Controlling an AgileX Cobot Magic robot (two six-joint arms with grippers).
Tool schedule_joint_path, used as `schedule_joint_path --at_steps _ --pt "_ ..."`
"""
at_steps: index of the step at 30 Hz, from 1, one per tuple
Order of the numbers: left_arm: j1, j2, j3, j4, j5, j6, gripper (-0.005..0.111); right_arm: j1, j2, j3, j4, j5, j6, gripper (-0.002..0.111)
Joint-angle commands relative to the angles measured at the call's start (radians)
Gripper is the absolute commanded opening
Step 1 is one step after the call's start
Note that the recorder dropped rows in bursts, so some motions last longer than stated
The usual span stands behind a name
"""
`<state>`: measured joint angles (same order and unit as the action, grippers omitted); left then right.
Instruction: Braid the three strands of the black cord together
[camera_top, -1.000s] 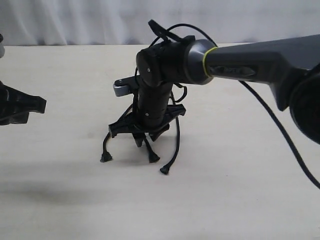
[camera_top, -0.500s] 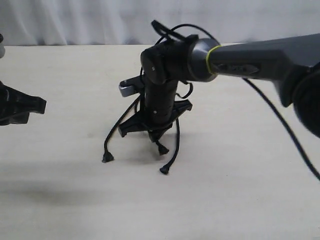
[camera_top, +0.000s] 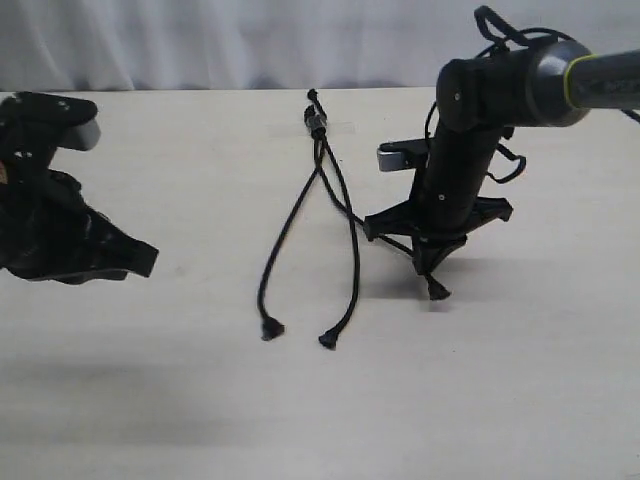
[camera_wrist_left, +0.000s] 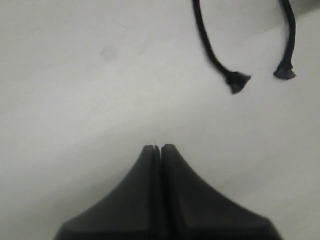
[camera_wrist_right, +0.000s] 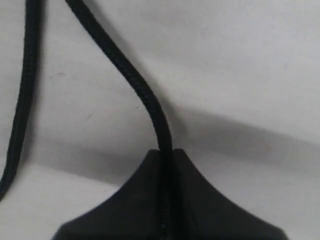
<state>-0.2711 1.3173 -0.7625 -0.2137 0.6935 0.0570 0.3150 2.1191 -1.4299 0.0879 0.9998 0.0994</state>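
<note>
The black cord (camera_top: 322, 150) lies on the table (camera_top: 520, 400), bound end (camera_top: 316, 122) at 12 o'clock. Two loose strands (camera_top: 290, 225) trail toward 6 o'clock, meeting only just below the binding. The right gripper (camera_top: 432, 262), jaws pinching the third strand (camera_wrist_right: 152, 107), holds it out at 4 o'clock. The left gripper (camera_wrist_left: 161, 150) sits at 9 o'clock, jaws pressed together on nothing (loose tips (camera_wrist_left: 239, 81) nearby). Braiding looks barely begun; nearly every crossing remains.

Bright, diffuse light; soft grey shadow on worktop (camera_wrist_right: 250, 60) beside right end effector (camera_wrist_right: 166, 151); wrist views slightly blurred.
</note>
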Motion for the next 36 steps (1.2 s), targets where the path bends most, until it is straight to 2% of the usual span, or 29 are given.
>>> schedule_joint_path --at_steps 1,7,10,14,16,19,23,26,29,34,36 --pt "-0.078 0.103 -0.030 -0.009 -0.015 0.006 0.000 -0.024 -0.005 0.056 0.044 -0.047 -0.033 0.007" --pt "-0.157 0.232 -0.154 -0.016 0.005 0.020 0.000 -0.039 -0.019 0.084 0.100 -0.061 -0.035 0.036" --pt "-0.183 0.290 -0.249 -0.016 0.076 0.050 0.008 -0.039 -0.074 0.084 0.073 -0.061 -0.047 0.046" --pt "-0.206 0.371 -0.355 -0.014 0.132 0.052 0.027 -0.094 -0.172 0.084 0.069 -0.065 -0.047 0.046" --pt "-0.226 0.418 -0.400 -0.009 0.159 0.052 0.037 -0.150 -0.211 0.084 0.069 -0.067 -0.055 0.046" --pt "-0.268 0.480 -0.453 0.000 0.161 0.052 0.045 -0.251 -0.262 0.084 0.077 -0.053 -0.055 0.046" --pt "-0.329 0.581 -0.536 0.000 0.143 0.052 0.047 -0.366 -0.316 0.107 0.107 -0.028 -0.055 0.046" --pt "-0.376 0.671 -0.620 0.002 0.141 0.052 0.047 -0.410 -0.358 0.159 0.107 -0.045 -0.058 0.046" --pt "-0.418 0.796 -0.743 0.029 0.146 0.052 0.047 -0.422 -0.415 0.249 0.112 -0.104 -0.061 0.046" --pt "-0.439 0.908 -0.862 0.140 0.218 -0.001 0.047 -0.422 -0.464 0.329 0.132 -0.150 -0.063 0.046" --pt "-0.439 0.948 -0.891 0.174 0.208 -0.020 0.047 -0.422 -0.476 0.342 0.136 -0.155 -0.094 0.046"
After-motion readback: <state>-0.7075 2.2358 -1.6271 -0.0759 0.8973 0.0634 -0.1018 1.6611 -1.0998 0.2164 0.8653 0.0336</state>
